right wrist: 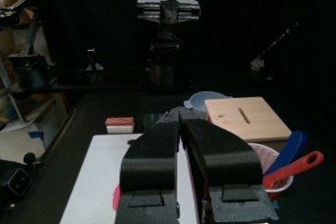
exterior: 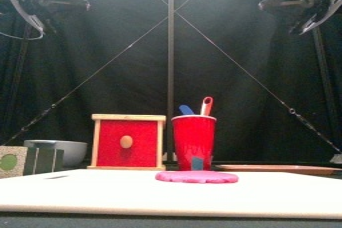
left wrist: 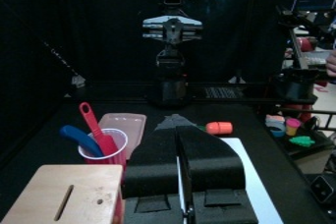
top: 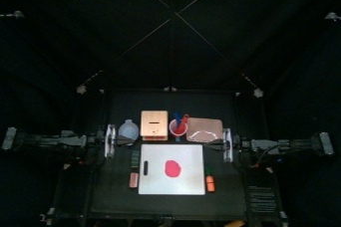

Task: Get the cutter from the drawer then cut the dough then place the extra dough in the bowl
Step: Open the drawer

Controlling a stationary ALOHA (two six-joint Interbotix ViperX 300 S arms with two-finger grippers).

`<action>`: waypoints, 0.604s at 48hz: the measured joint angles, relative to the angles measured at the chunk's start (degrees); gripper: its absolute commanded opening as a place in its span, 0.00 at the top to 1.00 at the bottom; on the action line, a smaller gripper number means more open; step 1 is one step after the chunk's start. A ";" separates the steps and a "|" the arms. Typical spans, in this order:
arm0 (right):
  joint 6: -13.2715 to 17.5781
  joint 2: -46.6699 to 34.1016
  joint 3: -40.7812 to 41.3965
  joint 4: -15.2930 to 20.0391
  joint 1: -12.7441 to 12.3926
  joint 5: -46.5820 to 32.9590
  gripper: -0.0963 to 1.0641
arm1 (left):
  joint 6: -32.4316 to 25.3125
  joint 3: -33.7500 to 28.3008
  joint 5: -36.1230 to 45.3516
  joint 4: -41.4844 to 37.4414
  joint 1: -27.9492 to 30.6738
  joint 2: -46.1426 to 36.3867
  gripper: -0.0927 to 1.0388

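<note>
A flat red dough disc (top: 170, 166) lies on the white cutting board (top: 193, 154) at the table's middle. Behind the board stands the wooden box (top: 154, 123), its red drawer front (exterior: 128, 142) closed. The blue-grey bowl (top: 128, 129) sits left of the box. No cutter is in sight. My left gripper (top: 112, 139) hangs high off the board's left side, and my right gripper (top: 226, 143) off its right side. Both are shut on nothing, as the wrist views show (left wrist: 195, 138) (right wrist: 184, 122).
A red cup (top: 177, 126) with a blue and a red toy knife stands right of the box. The pink tray (top: 204, 128) lies beyond it. A small toy food (top: 134, 179) lies left of the board and another (top: 209, 182) right of it.
</note>
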State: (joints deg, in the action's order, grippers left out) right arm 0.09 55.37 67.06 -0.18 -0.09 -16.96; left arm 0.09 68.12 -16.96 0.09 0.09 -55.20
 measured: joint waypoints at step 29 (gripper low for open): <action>-0.09 -34.89 -30.15 -1.49 -12.48 15.21 0.88 | 6.24 -0.09 -19.86 33.84 -6.68 16.26 0.92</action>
State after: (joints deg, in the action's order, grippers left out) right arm 0.00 20.48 36.91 -1.67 -12.57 -1.76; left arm 6.33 68.03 -36.83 33.93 -6.59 -38.94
